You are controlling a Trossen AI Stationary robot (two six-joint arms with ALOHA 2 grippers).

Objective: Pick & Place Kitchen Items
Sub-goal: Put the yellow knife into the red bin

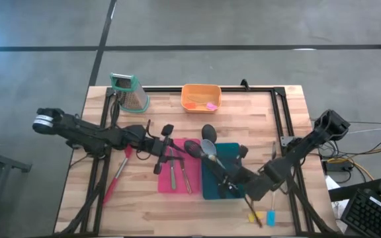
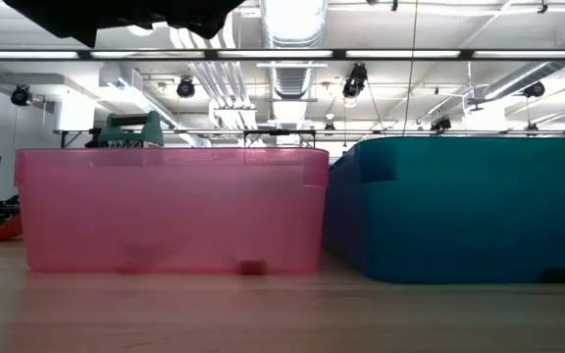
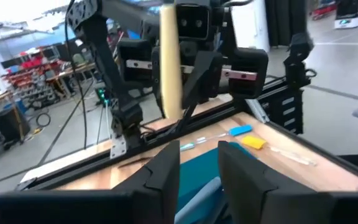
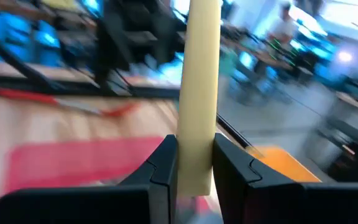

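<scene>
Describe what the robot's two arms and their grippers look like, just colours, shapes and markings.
Both arms are dark, slim and jointed. The left arm ends near its base in a silver-white ribbed band. The right arm has a blocky black housing at its base. The left gripper and the right gripper each have two flat, angular black fingers; the right one's body carries small silver plates.

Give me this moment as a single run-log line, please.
right end effector: shut on cream handle, over teal bin | left end effector: over pink bin, holding nothing seen
</scene>
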